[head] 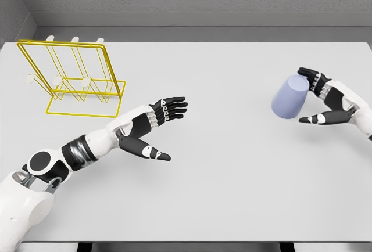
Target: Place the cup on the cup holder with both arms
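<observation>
A lavender cup stands upside down on the right side of the white table. My right hand is open around it from the right, with the fingers against its upper end and the thumb at its lower edge. The yellow wire cup holder with white-tipped pegs stands at the far left of the table. My left hand hovers open in the middle-left, palm facing right, to the right of the holder and well apart from the cup.
A grey wall runs behind the table's far edge. The left forearm stretches diagonally from the lower left corner, just in front of the holder's base.
</observation>
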### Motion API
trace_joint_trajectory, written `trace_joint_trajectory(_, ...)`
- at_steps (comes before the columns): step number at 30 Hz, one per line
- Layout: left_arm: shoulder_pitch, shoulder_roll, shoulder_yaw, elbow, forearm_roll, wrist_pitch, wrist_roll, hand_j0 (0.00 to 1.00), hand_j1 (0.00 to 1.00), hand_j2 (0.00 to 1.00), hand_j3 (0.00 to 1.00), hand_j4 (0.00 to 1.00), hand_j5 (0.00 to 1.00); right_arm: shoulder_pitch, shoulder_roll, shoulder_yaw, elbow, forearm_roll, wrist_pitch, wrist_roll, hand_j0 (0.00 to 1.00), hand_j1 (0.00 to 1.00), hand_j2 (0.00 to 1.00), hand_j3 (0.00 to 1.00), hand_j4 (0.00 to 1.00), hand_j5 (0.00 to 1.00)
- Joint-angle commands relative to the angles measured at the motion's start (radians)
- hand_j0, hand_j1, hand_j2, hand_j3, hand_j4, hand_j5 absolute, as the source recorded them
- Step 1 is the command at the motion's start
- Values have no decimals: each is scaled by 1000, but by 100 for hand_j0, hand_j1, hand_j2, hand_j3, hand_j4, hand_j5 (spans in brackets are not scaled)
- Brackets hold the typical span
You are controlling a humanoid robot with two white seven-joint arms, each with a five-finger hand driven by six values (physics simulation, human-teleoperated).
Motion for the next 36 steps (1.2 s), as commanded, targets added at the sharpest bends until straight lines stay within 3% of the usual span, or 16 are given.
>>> trace_joint_trajectory(1, 0, 0, 0, -1, 6, 0, 0, 100, 100, 100, 100, 100, 100, 0, -4, -4, 6, -3, 0, 0, 100, 100, 100, 100, 100, 100)
trace_joint_trajectory(36, 8, 2, 8, -1, 6, -1, 0, 100, 100, 100, 100, 100, 100, -25, 48, 13, 17, 1, 0, 2, 100, 100, 100, 100, 100, 100)
